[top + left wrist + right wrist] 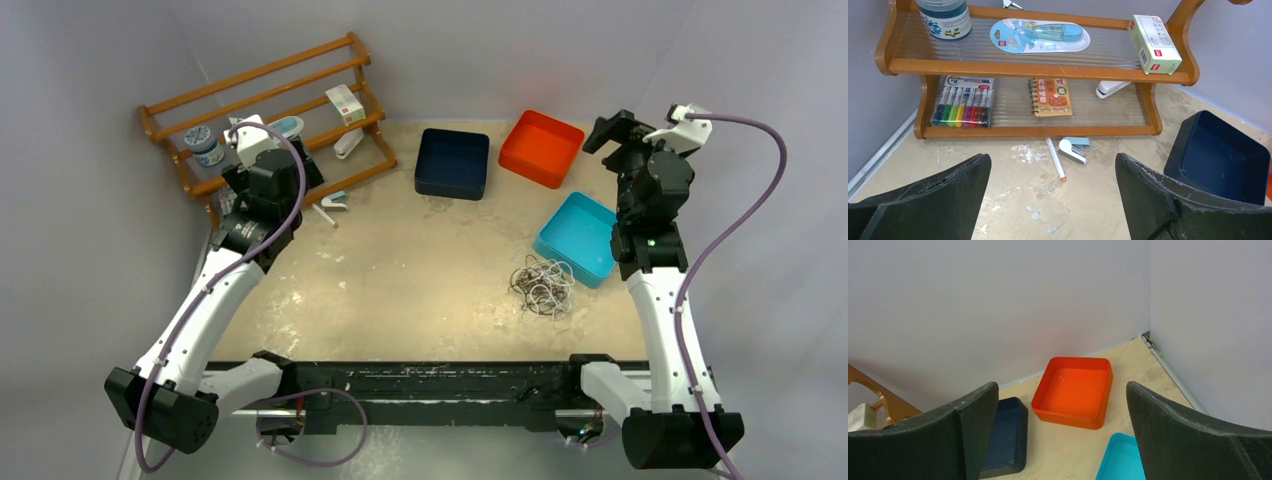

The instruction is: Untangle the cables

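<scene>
One knot of white and dark cables (542, 285) lies on the table (400, 290), just beside the near corner of the teal tray (580, 238) and well apart from both grippers. The left gripper (1052, 172) hangs at the far left with its fingers wide apart, facing the wooden rack (1038, 70). A pen (1056, 158) and a small stapler (1073, 149) lie on the table in front of that rack. The right gripper (1062, 405) is raised at the far right, fingers spread wide, looking towards the orange tray (1073, 390) and the dark blue tray (1005, 440).
</scene>
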Motion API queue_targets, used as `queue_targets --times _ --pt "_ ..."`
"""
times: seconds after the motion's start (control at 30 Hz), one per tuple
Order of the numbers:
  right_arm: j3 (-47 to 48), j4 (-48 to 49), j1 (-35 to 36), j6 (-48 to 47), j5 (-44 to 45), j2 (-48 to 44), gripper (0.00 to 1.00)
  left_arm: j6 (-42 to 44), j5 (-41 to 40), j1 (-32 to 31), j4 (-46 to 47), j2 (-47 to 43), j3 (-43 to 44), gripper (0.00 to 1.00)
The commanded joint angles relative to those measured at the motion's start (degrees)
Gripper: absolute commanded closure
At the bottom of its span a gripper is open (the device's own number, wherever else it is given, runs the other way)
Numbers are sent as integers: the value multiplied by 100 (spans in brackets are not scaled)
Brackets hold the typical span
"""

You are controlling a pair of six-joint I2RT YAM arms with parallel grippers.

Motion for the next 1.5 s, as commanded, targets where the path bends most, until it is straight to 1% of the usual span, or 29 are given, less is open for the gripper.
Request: queue_targets --times 0.0,0.07,0.3,0.47,0.53,0.7,0.87,1.0,1.17,1.23,1.3,1.37,1.47 --pt "303 46 -32 37 -130 -84 1 -169 -124 58 -144 -27 374 3" --pt "258 107 -30 21 -151 -164 1 -176 -116 61 -107 -84 340 1" --pt "-79 506 -34 -151 -282 -648 1 21 -151 65 0 -229 207 1" --pt "-113 503 -36 -96 -298 -700 1 127 -172 67 81 -351 86 1" --pt "-118 503 -34 -73 -466 -692 1 205 -94 65 156 -391 33 0" --pt "-39 363 -35 -121 -1047 -541 2 342 -139 62 152 -302 99 1" --pt "425 -187 -34 -384 -1758 -118 1 355 136 70 205 -278 42 1" --pt "482 -221 -34 -488 -1858 105 1 344 318 79 239 -199 -34 1" --pt "744 -628 30 -379 -2255 568 1 329 643 174 266 -6 -107 2" --pt "928 -959 182 -413 -2179 826 1 307 856 220 325 72 -166 2" --pt "1129 -1376 456 -485 -1890 1098 2 295 1015 221 359 156 -218 4" --pt "1263 -1773 909 -527 -1232 1337 3 283 1116 225 380 215 -270 5" --pt "1075 -2135 1511 -245 -516 1415 4 267 1126 228 460 242 -395 7"
